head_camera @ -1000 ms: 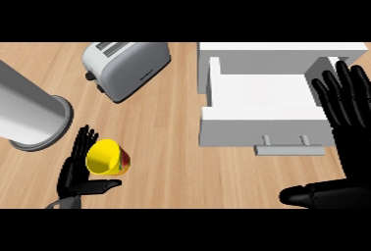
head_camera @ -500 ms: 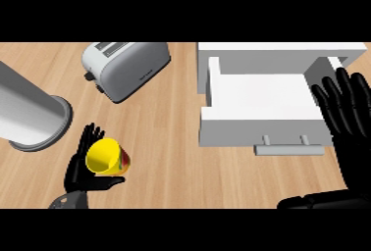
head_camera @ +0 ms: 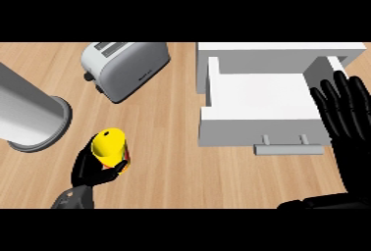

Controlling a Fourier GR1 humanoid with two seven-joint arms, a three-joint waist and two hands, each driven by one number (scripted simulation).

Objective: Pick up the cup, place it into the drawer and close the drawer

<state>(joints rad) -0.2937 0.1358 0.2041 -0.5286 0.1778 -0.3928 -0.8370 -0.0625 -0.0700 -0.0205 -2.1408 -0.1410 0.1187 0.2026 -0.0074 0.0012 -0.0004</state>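
Since the earlier frame the yellow plastic cup (head_camera: 110,145) has tilted and shifted a little to the far side, and the left robot hand (head_camera: 92,171) sits a little lower under it. That black left robot hand is closed around the cup, its fingers and thumb wrapping the lower, nearer part. The cup is at the near left of the wooden tabletop (head_camera: 170,127), tilted, with its long axis running from the hand up toward the far side and its open yellow mouth facing up and toward the far side; a small patch of red-orange shows on its near right side. No brand, label or writing can be read on it or on anything else.

Left of the cup stands a large grey metal cylinder (head_camera: 25,113) with a flared base. Farther back lies a silver two-slot toaster (head_camera: 124,63), turned at an angle. To the right, well apart from the cup, the white drawer (head_camera: 257,100) stands pulled open, with its grey bar handle (head_camera: 287,148) on the near front. The right robot hand (head_camera: 346,110) rests open at the right edge, fingers straight, over the drawer's right side.
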